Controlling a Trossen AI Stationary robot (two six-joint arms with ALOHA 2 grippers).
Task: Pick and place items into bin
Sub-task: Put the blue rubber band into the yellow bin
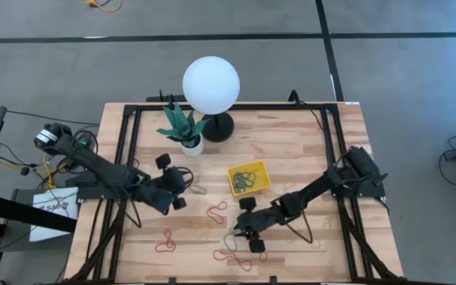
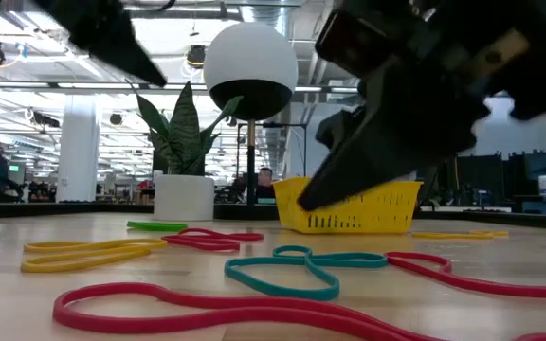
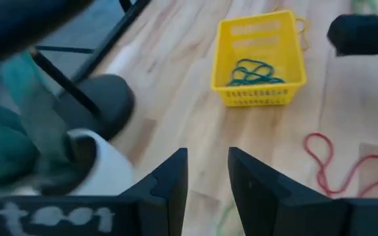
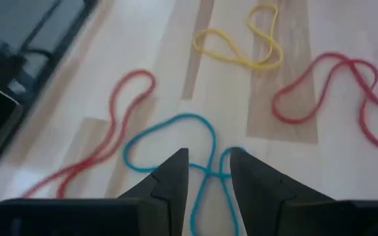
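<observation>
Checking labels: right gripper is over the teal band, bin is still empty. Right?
Not quite: the bin is not empty. The left wrist view shows dark green bands already lying in it. The rest holds: the right gripper is open over the teal band.

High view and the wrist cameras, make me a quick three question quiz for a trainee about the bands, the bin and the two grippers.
1. True or false: the yellow bin already holds green bands.
2. Which band lies between the right gripper's fingertips? A) teal band B) yellow band C) red band
3. Fill in: the left gripper sits beside the white ____.

Key: 1 true. 2 A; the fingers are apart with the teal loop running between them. 3 plant pot.
</observation>
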